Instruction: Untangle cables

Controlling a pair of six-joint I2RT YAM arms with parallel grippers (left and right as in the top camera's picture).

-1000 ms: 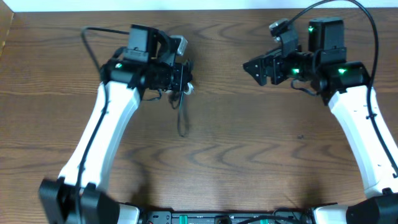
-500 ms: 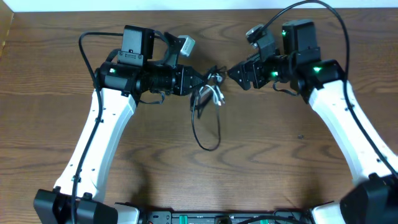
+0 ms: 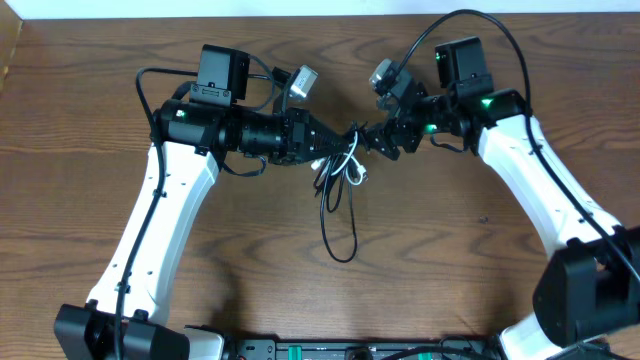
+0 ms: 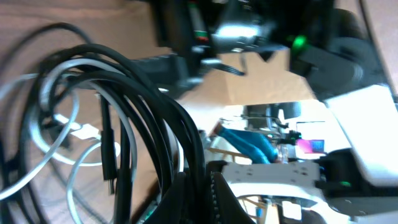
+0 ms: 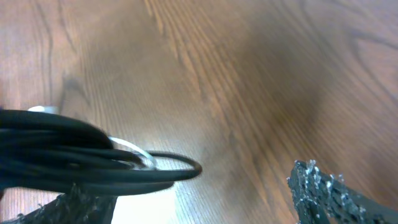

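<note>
A tangled bundle of black cables (image 3: 338, 160) with a white cord (image 3: 352, 168) hangs above the table's middle; a black loop (image 3: 338, 235) trails toward the front. My left gripper (image 3: 322, 138) is shut on the bundle; in the left wrist view the black cables (image 4: 143, 93) run between my closed fingers (image 4: 202, 193), with the white cord (image 4: 74, 134) looping to the left. My right gripper (image 3: 372, 140) is open right at the bundle's right side. In the right wrist view the cable loops (image 5: 93, 165) lie over my left finger, with my jaws (image 5: 199, 193) wide apart.
The wooden table (image 3: 450, 260) stretches around. Thick black arm cables arc over each wrist. The table's far edge meets a white wall along the top.
Both arms moved toward the table's middle. My left gripper carried the bundle rightward and the hanging loop lengthened. My right gripper closed in until it reached the bundle.
</note>
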